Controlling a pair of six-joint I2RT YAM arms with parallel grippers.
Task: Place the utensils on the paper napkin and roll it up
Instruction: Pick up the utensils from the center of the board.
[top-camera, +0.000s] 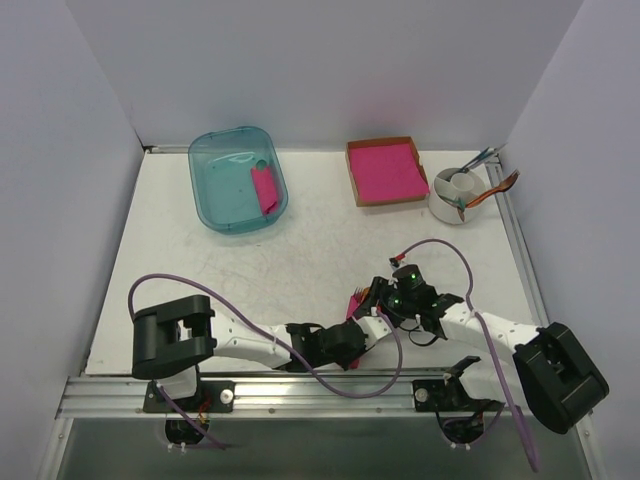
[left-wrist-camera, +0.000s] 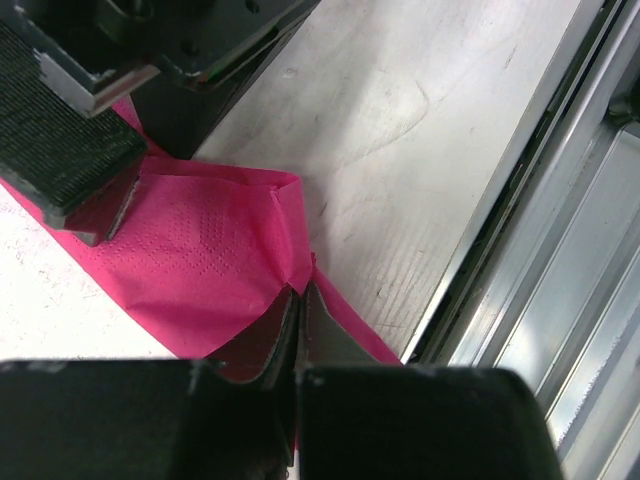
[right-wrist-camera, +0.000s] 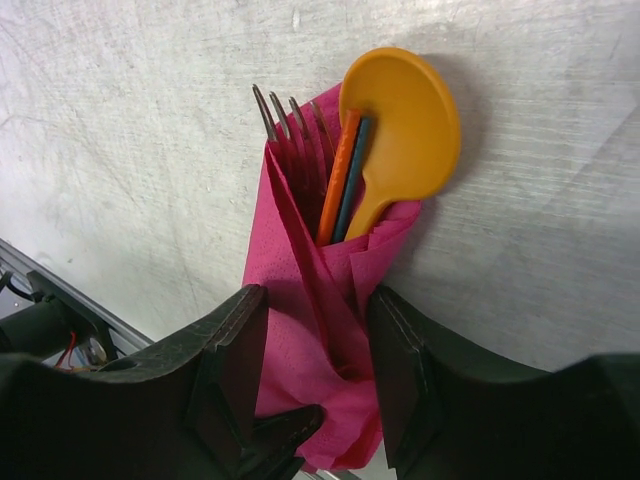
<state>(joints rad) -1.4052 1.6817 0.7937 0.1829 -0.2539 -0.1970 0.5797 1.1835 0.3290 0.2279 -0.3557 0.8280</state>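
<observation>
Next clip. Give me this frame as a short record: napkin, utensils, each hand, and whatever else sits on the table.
paper napkin: wrapped in a loose roll around fork and orange spoon
fork: tines stick out of the roll's open end
orange spoon: bowl sticks out beside the fork
left hand: shut, pinching a napkin edge
right hand: jaws either side of the roll, close against it; grip unclear
elsewhere: teal bin holding a pink piece; cardboard tray of pink sheets; white cup with cutlery

Metal rail just beside napkin
</observation>
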